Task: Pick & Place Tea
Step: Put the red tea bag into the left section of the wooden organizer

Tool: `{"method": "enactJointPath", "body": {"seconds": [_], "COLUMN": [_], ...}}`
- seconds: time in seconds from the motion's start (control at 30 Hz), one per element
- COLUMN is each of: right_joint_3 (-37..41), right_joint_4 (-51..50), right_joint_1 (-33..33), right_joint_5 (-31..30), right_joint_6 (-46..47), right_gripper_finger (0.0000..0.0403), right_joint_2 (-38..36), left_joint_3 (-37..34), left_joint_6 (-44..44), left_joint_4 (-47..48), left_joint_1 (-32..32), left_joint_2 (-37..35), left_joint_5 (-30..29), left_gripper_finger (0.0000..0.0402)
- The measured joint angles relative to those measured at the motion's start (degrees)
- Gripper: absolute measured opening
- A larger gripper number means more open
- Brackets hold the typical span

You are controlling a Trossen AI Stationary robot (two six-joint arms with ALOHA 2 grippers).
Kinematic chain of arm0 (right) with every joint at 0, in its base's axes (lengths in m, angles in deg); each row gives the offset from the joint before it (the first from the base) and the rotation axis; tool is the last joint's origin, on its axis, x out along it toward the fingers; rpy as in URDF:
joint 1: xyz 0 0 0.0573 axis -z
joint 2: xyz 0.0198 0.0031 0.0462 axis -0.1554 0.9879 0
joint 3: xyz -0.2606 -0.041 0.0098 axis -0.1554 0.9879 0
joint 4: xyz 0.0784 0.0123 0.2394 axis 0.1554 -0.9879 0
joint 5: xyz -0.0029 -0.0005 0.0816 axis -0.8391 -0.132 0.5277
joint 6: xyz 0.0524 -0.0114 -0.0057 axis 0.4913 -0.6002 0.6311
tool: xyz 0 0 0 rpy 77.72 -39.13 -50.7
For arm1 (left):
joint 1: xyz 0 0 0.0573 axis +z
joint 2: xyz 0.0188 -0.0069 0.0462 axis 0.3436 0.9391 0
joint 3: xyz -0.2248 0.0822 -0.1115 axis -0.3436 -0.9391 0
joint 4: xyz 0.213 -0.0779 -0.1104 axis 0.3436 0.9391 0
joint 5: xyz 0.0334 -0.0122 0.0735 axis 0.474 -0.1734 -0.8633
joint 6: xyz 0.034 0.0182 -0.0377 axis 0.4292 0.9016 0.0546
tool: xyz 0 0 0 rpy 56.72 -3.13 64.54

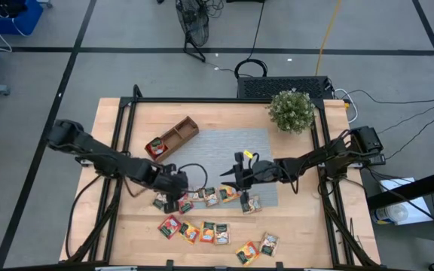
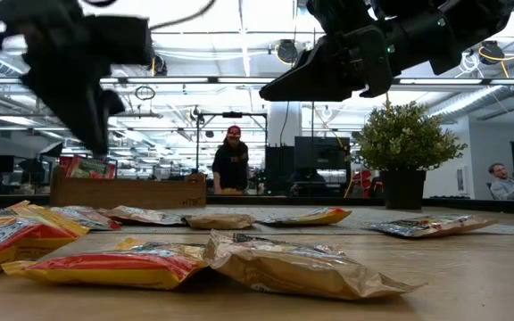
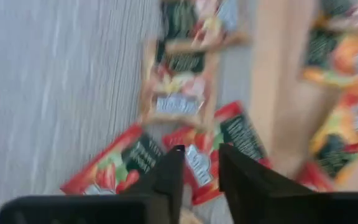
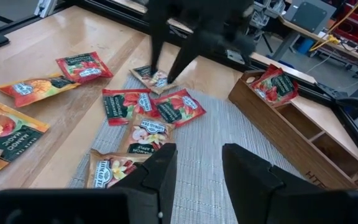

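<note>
Several tea sachets, red, orange, yellow and green, lie flat along the grey mat's (image 1: 232, 147) near edge (image 1: 202, 197) and on the bare wood (image 1: 202, 232). One red sachet (image 4: 275, 84) stands in the end compartment of the wooden tray (image 1: 179, 134). My left gripper (image 3: 201, 152) hovers open over two red sachets (image 3: 197, 171) at the mat's near left corner, fingers pointing down and raised off them (image 4: 166, 71). My right gripper (image 4: 197, 152) hangs open above the mat's middle (image 1: 230, 178), with nothing between its fingers.
A potted plant (image 1: 291, 110) stands at the table's far right. The tray lies slanted at the mat's far left corner. More sachets (image 1: 258, 247) lie near the front edge. Beyond the table, one person (image 2: 230, 156) stands and another (image 2: 505, 181) sits.
</note>
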Motion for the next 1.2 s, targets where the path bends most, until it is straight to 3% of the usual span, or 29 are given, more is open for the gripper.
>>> {"method": "enactJointPath", "body": {"seconds": [0.13,0.27,0.77,0.9,1.13,1.2], "right_joint_3": [0.0,0.0,0.0,0.0,0.0,0.0], "right_joint_4": [0.0,0.0,0.0,0.0,0.0,0.0], "right_joint_1": [0.7,0.7,0.6,0.6,0.6,0.6], "right_joint_5": [0.0,-0.1,0.0,0.0,0.0,0.0], "right_joint_6": [0.2,0.6,1.4,1.4,1.5,1.6], "right_gripper_finger": [0.0116,0.0116,0.0116,0.0116,0.0116,0.0117], "right_joint_2": [0.0,0.0,0.0,0.0,0.0,0.0], "left_joint_3": [1.1,1.7,2.0,1.9,1.6,1.5], "left_joint_6": [-1.1,-2.7,-4.2,-3.6,1.0,1.2], "left_joint_4": [1.3,0.2,0.5,0.5,1.0,1.7], "left_joint_1": [-0.5,-1.1,-0.9,-0.7,-0.7,-0.8], "left_joint_2": [5.3,8.7,14.5,14.5,10.9,8.5], "left_joint_5": [2.2,2.2,4.2,5.4,6.7,4.6], "left_gripper_finger": [0.0167,0.0193,0.0194,0.0157,0.0020,0.0011]}}
